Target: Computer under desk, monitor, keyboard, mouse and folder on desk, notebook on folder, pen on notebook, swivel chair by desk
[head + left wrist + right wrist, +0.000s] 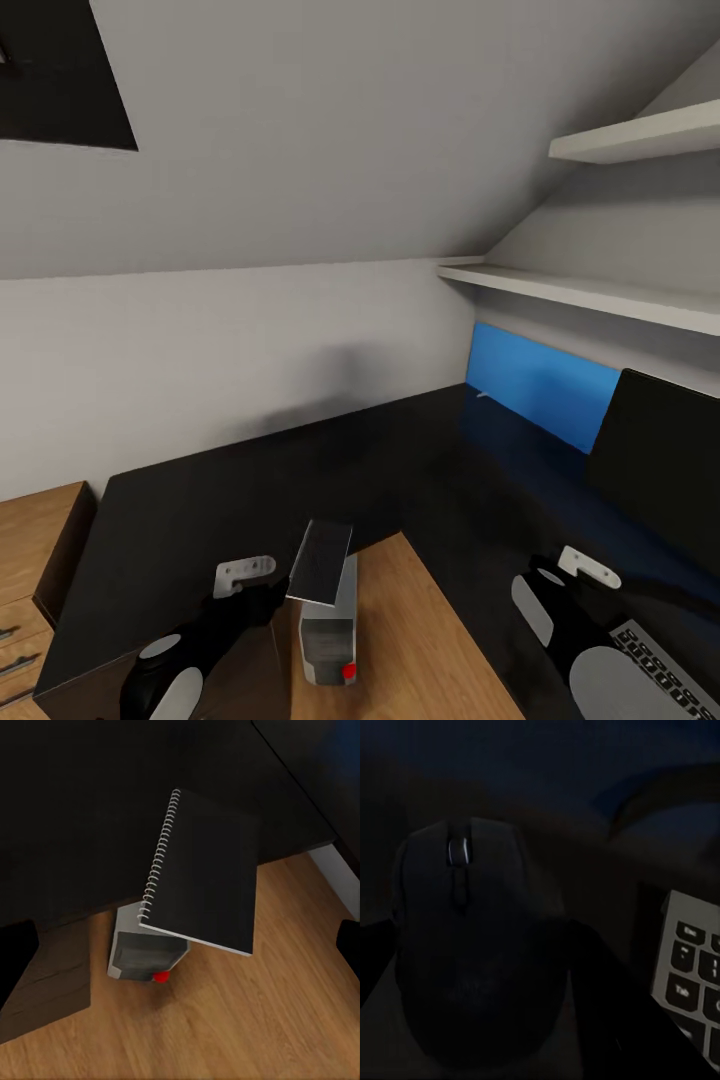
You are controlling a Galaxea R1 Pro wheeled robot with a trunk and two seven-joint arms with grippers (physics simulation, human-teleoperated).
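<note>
Notebook (320, 560) tilted above the computer

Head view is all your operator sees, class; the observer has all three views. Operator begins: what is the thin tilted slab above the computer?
Observer: A black spiral-bound notebook; the left wrist view shows its wire coil along one edge.
Operator: What lies just ahead of the right tool?
Observer: A black mouse with a scroll wheel, seen close up in the right wrist view.
Operator: Is it touching the keyboard?
Observer: No. The keyboard's corner sits apart from it, with a dark gap between them.
</note>
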